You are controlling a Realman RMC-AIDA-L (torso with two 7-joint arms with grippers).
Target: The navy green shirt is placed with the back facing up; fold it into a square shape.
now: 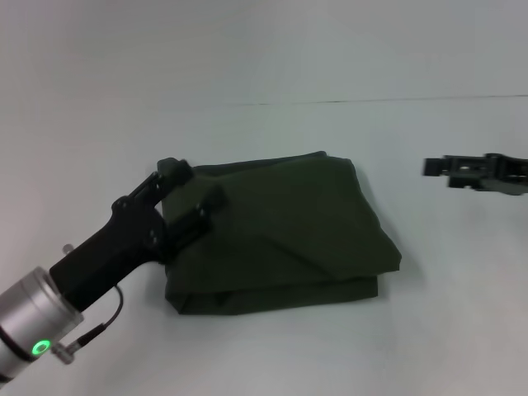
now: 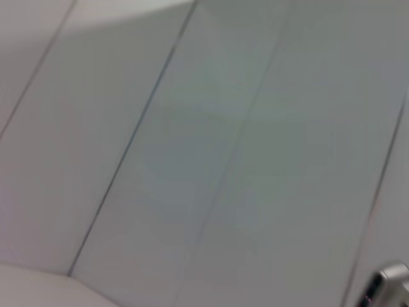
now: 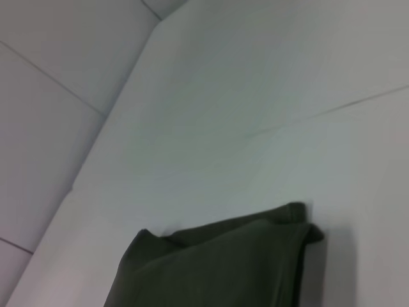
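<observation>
Shirt [image 1: 289,231] first: it lies on the white bench [image 1: 264,58] just ahead of the robot, already gathered into a squat, roughly square packet of several layers, with stacked edges showing along its near side and a diagonal crease across the top. Its slightly longer axis runs side to side, from the robot's left to its right. Left gripper [image 1: 191,191] is by far the nearer: it hangs over the packet's left edge, jaws apart, one finger [image 1: 176,172] at the far left corner and the other over the cloth, holding nothing that I can see; whether the tips touch the fabric cannot be told. From those jaws the body of the shirt spreads to the right and toward the robot. Right gripper [image 1: 437,167] stands well off to the packet's right, clear of the cloth, and its jaws cannot be read. Its wrist view looks down on the shirt's far corner [image 3: 305,222]. Any last tidying or pressing of the fold, I judge, falls to both arms.
</observation>
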